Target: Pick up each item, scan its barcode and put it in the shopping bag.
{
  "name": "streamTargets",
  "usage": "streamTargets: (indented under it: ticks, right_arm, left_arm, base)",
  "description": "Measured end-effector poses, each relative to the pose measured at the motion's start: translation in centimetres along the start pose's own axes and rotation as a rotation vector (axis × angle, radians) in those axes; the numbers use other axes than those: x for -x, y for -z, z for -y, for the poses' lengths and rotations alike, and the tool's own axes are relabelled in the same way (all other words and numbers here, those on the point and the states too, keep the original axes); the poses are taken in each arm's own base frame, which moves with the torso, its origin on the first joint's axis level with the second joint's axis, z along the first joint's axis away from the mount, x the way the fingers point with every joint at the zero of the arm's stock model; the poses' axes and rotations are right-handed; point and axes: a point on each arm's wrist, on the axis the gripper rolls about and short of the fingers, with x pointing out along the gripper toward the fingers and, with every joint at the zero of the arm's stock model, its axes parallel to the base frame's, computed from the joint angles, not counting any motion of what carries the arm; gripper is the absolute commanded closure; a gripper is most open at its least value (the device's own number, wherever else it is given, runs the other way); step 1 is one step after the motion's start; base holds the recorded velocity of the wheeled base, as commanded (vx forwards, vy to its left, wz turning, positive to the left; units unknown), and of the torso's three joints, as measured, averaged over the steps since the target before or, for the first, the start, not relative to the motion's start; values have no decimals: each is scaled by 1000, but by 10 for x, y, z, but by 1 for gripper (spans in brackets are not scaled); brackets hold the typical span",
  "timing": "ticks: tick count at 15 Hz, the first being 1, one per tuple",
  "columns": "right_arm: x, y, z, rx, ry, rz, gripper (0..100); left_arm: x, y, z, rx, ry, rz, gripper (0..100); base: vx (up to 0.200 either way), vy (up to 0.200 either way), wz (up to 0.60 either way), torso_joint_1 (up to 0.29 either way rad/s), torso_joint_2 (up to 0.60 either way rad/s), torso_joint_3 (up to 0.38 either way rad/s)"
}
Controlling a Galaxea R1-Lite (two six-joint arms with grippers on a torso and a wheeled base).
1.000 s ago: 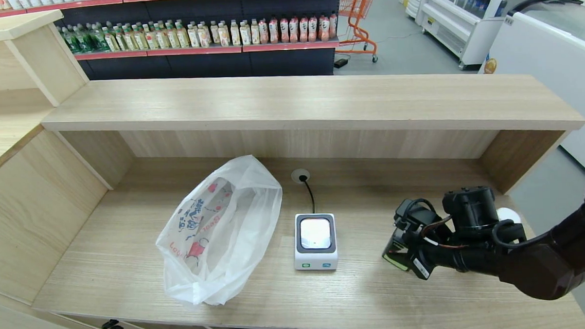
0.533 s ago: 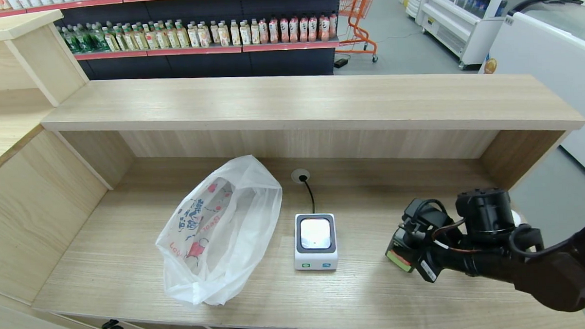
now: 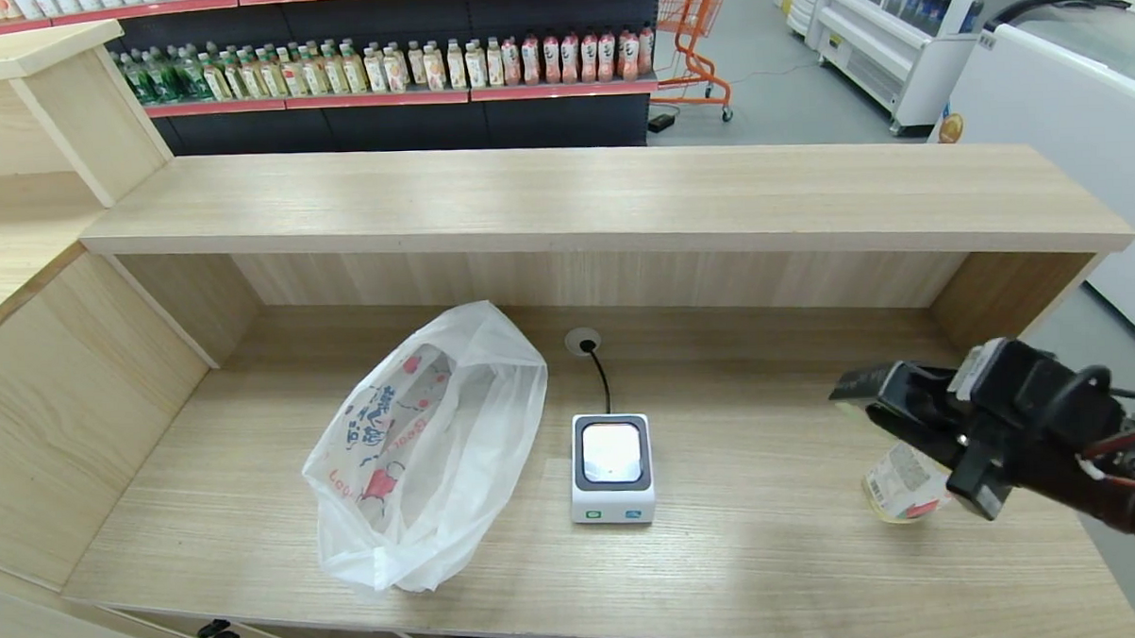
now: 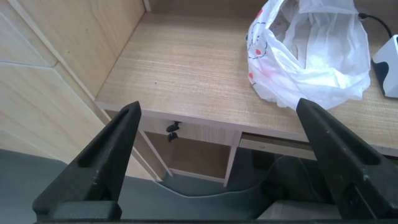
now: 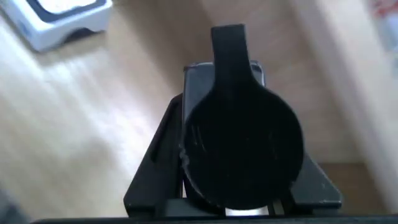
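A white plastic shopping bag [image 3: 430, 447] with red and blue print lies open on the counter [image 3: 727, 559]. The white barcode scanner [image 3: 611, 467] sits just right of it. At the counter's right end, a small jar [image 3: 899, 482] with a white label stands directly under my right gripper [image 3: 858, 396], which hides its top. The jar is not held. In the right wrist view a round black shape [image 5: 239, 149] sits in front of the camera, with the scanner [image 5: 59, 22] farther off. My left gripper [image 4: 217, 109] hangs open higher than the counter top, facing the bag [image 4: 311, 50].
A raised wooden ledge [image 3: 601, 200] runs along the back of the counter, with side walls at both ends. The scanner's black cable [image 3: 599, 370] goes into a hole behind it. Bare counter lies between scanner and jar. A drawer handle [image 4: 172, 130] sits under the front edge.
My right arm has risen and turned its wrist a little. The labelled jar now shows beneath it. Bag and scanner have stayed put.
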Motion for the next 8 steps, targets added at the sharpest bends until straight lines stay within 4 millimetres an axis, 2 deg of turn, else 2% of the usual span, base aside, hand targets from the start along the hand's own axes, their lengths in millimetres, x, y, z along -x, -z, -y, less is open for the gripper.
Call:
streamTargets:
  ticks: [2,4,8]
  right_arm:
    - [17,-5,10,209,78,71,100]
    - [27,-10,11,433,54,211,100]
    - [31,-15,5,963,25,541,100]
  left_arm:
    - [0,0,0,0,0,0,0]
    - [0,0,0,0,0,0,0]
    - [0,0,0,0,0,0,0]
  base:
    - [0,0,0,0,0,0]
    - [0,0,0,0,0,0]
    - [0,0,0,0,0,0]
